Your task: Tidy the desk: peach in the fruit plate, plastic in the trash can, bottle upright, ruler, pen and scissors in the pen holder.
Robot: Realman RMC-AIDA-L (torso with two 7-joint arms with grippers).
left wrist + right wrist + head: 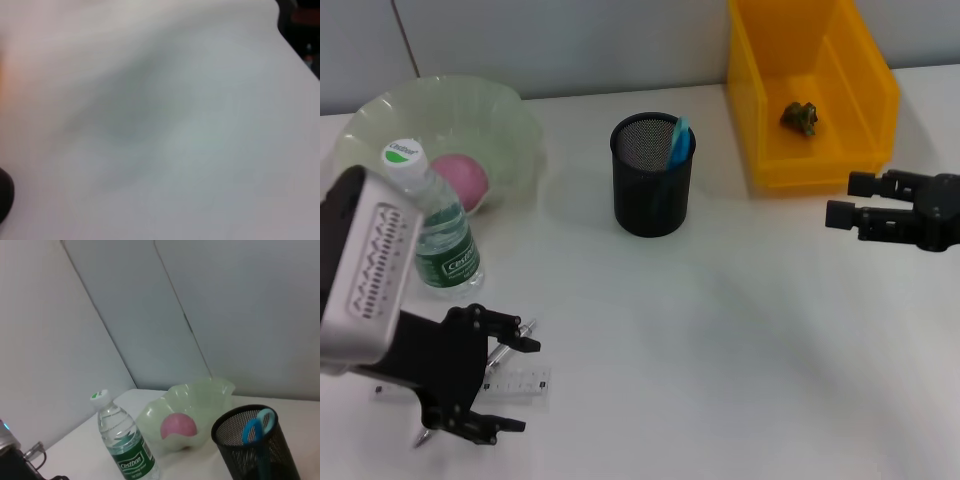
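So the clear plastic ruler [515, 382] is lying flat on the white counter [720, 340] at the near left, and a silver pen [505, 352] lies right by it, partly hidden. The left claw [495, 385] sits right over them with its black fingers spread wide, one tip above the pen and the other at the ruler's near edge; can't tell if it actually touches either.

Just behind that, the clear water bottle with the green label [435, 225] stands upright, next to the pale green wavy-edged fruit plate [510, 120] with the pink peach [462, 180] inside. Mid-counter there's the black mesh pen holder [652, 190] with blue-handled scissors [678, 143] poking out of it. Far right at the back is the yellow plastic bin [860, 100] with a crumpled greenish scrap of plastic [800, 117] on its floor.

The right claw [850, 200] hovers in front of the bin, fingers apart, gripping nothing. Behind the counter it's just plain grey wall panels [225, 315]. The left wrist view is pure blurry counter.
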